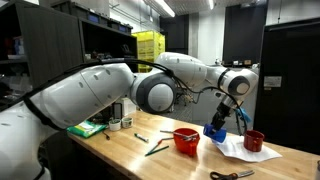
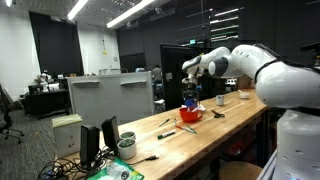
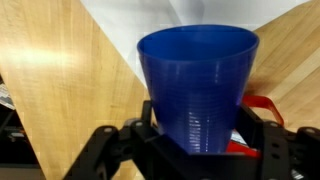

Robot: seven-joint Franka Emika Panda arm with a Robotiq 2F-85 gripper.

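My gripper is shut on a blue plastic cup, with a finger on each side of its ribbed wall. In an exterior view the gripper holds the blue cup tilted, just above a white sheet of paper on the wooden table. A red bowl stands to the left of the cup and a dark red cup stands on the paper to its right. In an exterior view the gripper hangs with the blue cup beside the red bowl.
Thin pen-like sticks and a marker lie on the table. Scissors lie near the front edge. A green plastic bag and small jars sit at the left end. A grey cabinet stands behind the table.
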